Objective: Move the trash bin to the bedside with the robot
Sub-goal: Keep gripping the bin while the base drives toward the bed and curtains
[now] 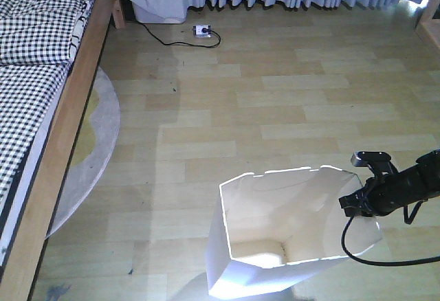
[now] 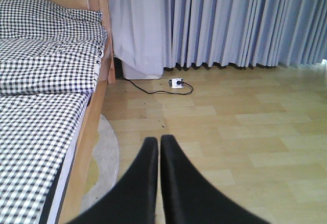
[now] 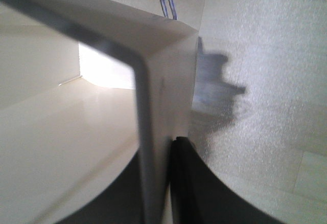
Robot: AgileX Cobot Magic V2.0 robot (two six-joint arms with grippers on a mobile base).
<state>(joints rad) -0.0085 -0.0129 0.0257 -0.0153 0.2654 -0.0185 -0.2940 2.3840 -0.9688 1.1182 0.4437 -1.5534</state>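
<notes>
The trash bin [image 1: 275,212] is held up off the wood floor at five o'clock in the front view, well apart from the bed [image 1: 41,74] along the nine o'clock side. The right claw [image 1: 353,203] is clamped on the bin's rim at its three o'clock corner, one finger inside the thin wall and one outside; I'd judge that a hold for carrying. The left claw [image 2: 159,150] hangs free, fingers pressed together on nothing. A round rug [image 1: 100,129] lies against the bed frame and could snag the base. The power strip [image 1: 201,31] at twelve o'clock sits clear of the route.
</notes>
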